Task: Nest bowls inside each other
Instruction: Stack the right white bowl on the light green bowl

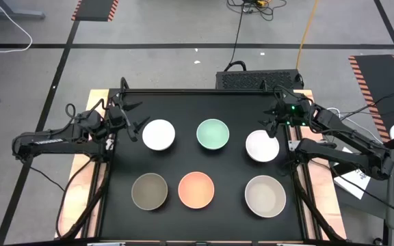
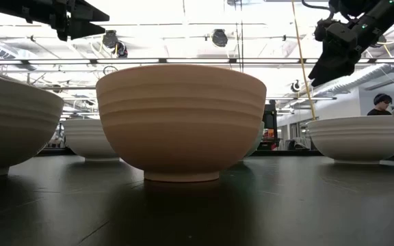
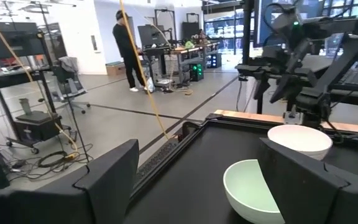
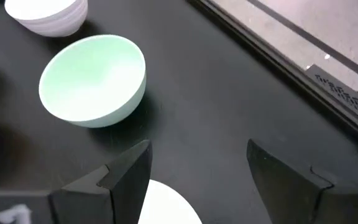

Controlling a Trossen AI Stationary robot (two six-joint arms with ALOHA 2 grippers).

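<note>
1. Six small round shallow ceramic bowls sit apart on the black table top in two rows of three, none nested yet.
2. The far row holds a glossy white bowl on the left, a mint green bowl in the middle and a second white bowl on the right.
3. The near row holds an olive-grey bowl, a peach-orange bowl and a beige bowl.
4. The low view shows the peach-orange bowl with faint ridges around its outer wall.
5. The left gripper hovers near the far left white bowl, fingers spread wide, holding nothing.
6. The right gripper hovers just beyond the far right white bowl, fingers also wide apart and empty.
7. The step in hand looks like the first pick. A good grasp would probably pinch one bowl's rim, one finger inside and one outside, lift straight up, then centre it over a neighbour before lowering.
</note>
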